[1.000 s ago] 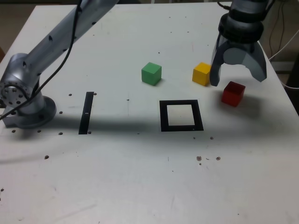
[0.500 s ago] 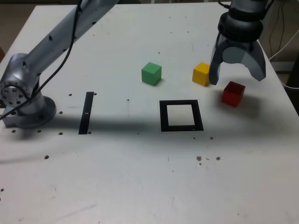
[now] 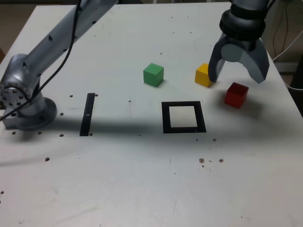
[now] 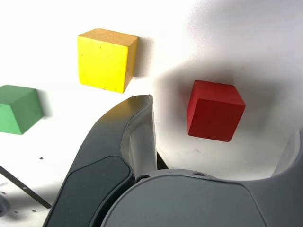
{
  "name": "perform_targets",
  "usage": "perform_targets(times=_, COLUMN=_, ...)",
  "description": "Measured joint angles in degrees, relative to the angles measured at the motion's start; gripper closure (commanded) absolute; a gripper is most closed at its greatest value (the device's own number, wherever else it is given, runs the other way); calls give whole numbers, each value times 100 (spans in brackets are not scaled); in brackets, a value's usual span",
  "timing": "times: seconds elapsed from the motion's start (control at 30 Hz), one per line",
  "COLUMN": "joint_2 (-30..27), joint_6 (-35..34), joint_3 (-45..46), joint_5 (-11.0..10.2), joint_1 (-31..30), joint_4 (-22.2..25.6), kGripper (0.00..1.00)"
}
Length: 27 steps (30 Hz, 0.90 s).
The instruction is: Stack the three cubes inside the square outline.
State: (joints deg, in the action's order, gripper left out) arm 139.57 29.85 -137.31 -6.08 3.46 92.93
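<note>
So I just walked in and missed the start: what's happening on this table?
A robot arm hangs over the far right of the table in the exterior view, its gripper open and empty, jaws spread above the red cube. The yellow cube sits just beside one jaw and the green cube further left. All three lie apart on the table. The square outline holds nothing, so no stacking is done yet.

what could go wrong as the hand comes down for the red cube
The open hand hangs above the red cube, and one finger sits right by the yellow cube. Descending like this, that finger could knock the yellow cube aside. The red cube also looks turned relative to the fingers in the wrist view, so they may catch its corners and twist it. All three cubes lie outside the square outline.
</note>
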Motion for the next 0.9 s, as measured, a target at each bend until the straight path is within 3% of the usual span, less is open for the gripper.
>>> perform_targets(times=0.23, joint_2=-59, joint_6=407, joint_3=168, joint_5=-131, joint_1=-51, joint_4=0, kGripper=0)
perform_targets(times=0.9, joint_2=-1, joint_6=519, joint_3=51, joint_5=-102, joint_1=-73, joint_4=0, kGripper=0)
